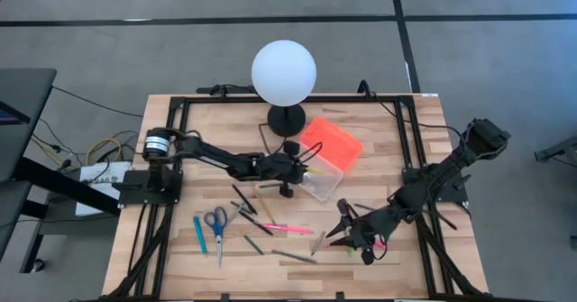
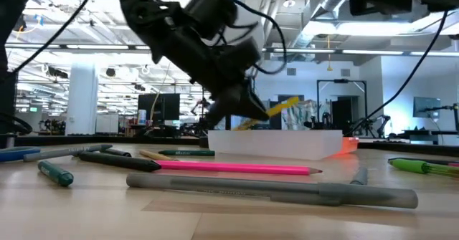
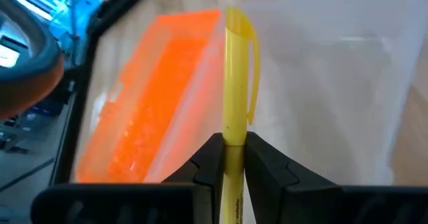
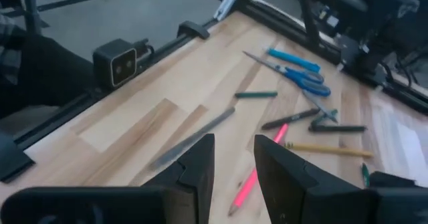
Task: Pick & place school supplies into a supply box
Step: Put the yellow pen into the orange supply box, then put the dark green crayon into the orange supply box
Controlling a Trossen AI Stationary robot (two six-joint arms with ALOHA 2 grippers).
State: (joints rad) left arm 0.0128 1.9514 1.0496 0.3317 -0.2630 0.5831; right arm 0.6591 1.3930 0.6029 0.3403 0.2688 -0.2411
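Right over the supply box [image 1: 322,178], the left hand [image 3: 233,158] grips a yellow pen [image 3: 235,83]. Next it should open and drop it in. The right hand [image 4: 233,158] waits open nearby.

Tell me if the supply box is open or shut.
Open: the orange lid lies flipped back beside the clear body, over which the left gripper holds a yellow pen.

open-plan lab: exposed ceiling ducts [image 2: 337,0], monitors [image 2: 159,105], robot table [image 1: 225,122].
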